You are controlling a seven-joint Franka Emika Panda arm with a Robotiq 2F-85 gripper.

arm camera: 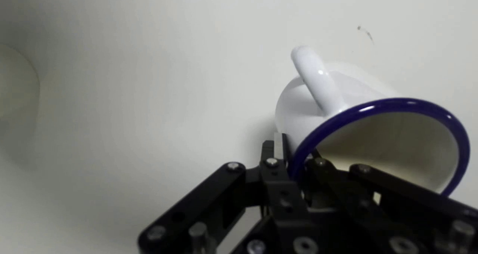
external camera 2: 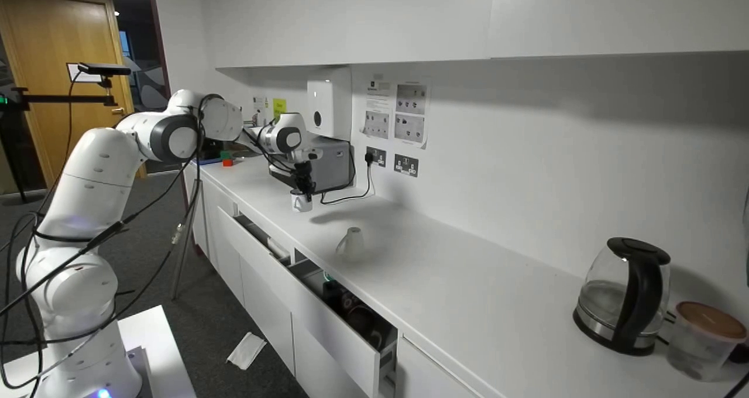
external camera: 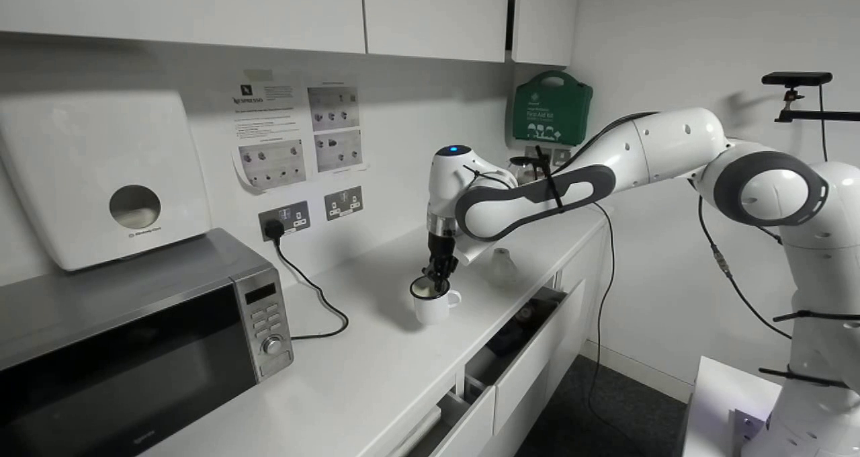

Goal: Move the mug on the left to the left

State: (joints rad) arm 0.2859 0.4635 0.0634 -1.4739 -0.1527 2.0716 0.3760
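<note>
Gripper [arm camera: 297,155] crowds the bottom of my wrist view, clamped on the wall of the white mug [arm camera: 381,142], one side in, one out. Mug's between the microwave [external camera: 134,349] and the pale cup [external camera: 502,269]; can't tell if it's airborne tbh. I'd lift a touch, go slow so it doesn't pivot, and stop short of the microwave. White counter [external camera: 322,390], open drawers [external camera: 531,369] below, kettle [external camera 2: 626,295] further along, dark floor [external camera 2: 222,304].
</note>
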